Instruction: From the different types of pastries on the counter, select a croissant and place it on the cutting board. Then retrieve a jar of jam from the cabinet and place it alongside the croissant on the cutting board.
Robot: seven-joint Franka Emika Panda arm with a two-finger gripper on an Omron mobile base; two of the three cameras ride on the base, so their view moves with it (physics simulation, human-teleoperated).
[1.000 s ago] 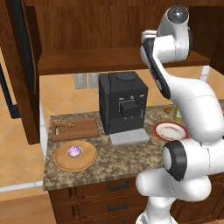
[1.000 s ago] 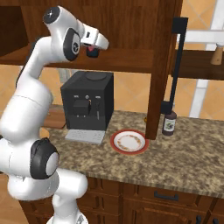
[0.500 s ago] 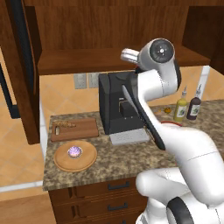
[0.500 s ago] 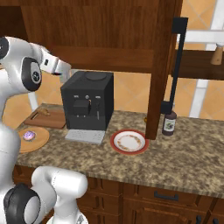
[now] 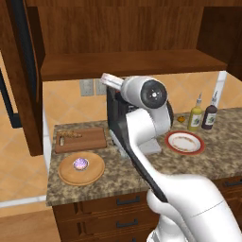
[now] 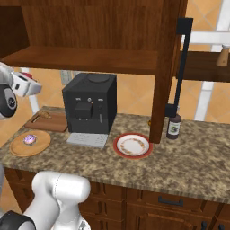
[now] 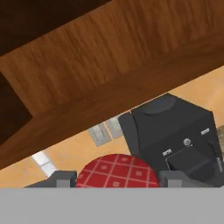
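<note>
jaws: clamped on squat jar of jam with red-checked lid (image 7: 116, 171) | croissant (image 5: 72, 135) on brown rectangular wooden cutting board (image 5: 90, 140) (done) | next: lower jar upright beside croissant, clear of black coffee machine (image 6: 89, 109).

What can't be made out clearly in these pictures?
- Jar of jam, hand view: its red checked top sits between the gripper fingertips; its body is cut off at the bottom edge.
- Coffee machine, left base view: mostly hidden behind the arm.
- Croissant, right base view: too small for detail.
</note>
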